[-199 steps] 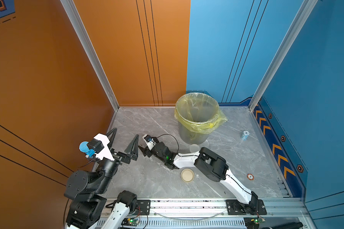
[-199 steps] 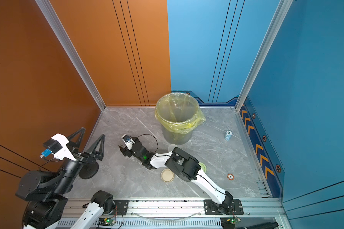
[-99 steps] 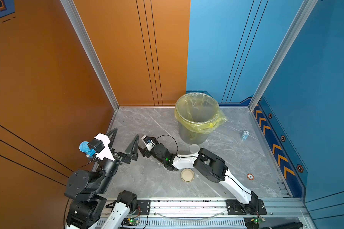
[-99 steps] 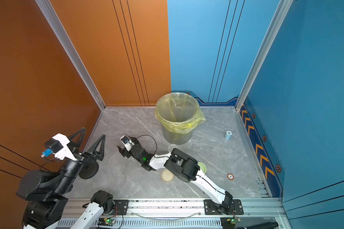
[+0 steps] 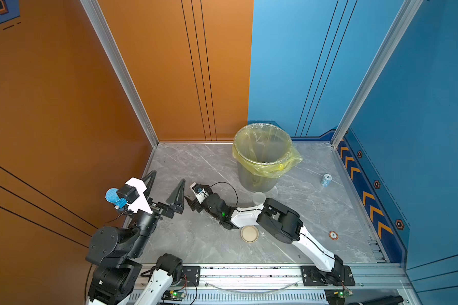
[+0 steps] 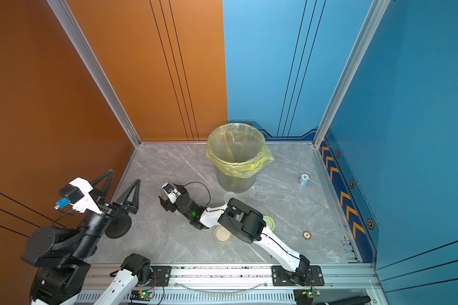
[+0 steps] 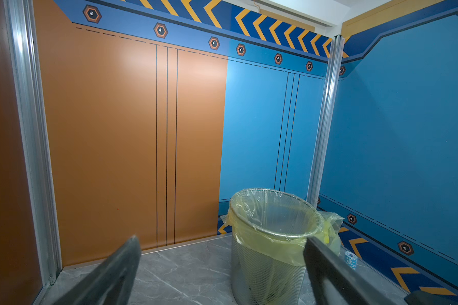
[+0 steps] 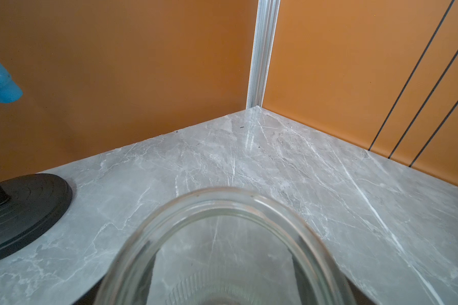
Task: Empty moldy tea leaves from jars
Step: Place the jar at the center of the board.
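Our left end effector [image 5: 167, 176] hangs released, black triangular fingers spread wide. At eight o'clock from the wire-mesh bin [image 5: 257, 182], our right end effector [image 5: 191, 203] brackets a clear, smooth-rimmed, lidless jar [image 8: 222, 200] over the veined grey table [image 8: 249, 158]. Whether it is grasping, we cannot tell.

Left gripper [image 5: 167, 177] raised, jaws wide; right arm [image 5: 249, 216] stretched low.

Lidless clear glass jar [image 8: 226, 245] immediately ahead of the right gripper, grey marble tabletop [image 8: 249, 158] beyond, black disc base [image 8: 24, 208] farther off.
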{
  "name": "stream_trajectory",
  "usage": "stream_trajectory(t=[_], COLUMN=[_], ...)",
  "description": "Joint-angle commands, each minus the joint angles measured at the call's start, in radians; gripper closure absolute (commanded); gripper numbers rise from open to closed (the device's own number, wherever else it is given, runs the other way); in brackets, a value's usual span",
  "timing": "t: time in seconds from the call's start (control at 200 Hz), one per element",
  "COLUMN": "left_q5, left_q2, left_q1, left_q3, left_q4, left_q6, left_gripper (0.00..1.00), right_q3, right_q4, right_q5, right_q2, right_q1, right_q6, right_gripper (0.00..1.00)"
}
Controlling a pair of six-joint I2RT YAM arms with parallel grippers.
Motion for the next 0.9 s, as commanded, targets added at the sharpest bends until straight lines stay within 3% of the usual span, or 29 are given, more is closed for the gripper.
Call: stream_trajectory(t=[0.0,0.18,0.571,0.746,0.896], left_q5=[-0.007,-0.005,-0.016,-0.013,-0.011], left_q2=[-0.002,0.008,0.029,0.053,0.107], left_q1=[-0.009,-0.009,-0.009,-0.009,-0.008], left_q3=[-0.001,0.008,0.045,0.091,0.118], left_q4=[0.018,0.02,0.008,0.0,-0.011], left_q6=[-0.011,-0.009,0.029,0.044,0.05], left_gripper=[0.02,0.02,0.02,0.02,0.02], right_q3=[-0.017,-0.03,-0.109,-0.172,-0.217], right_q4=[0.07,0.069,0.064,0.035,-0.14], right_q5=[0.024,0.03,0.07,0.04,0.024], right_q2=[-0.013,-0.032,-0.16,-0.278,-0.459], right_q1=[0.011,0.015,0.017,0.019,0.021], right_q6=[-0.004,-0.018,-0.054,-0.038,0.018], right_gripper=[0.1,0.0,0.0,0.0,0.0])
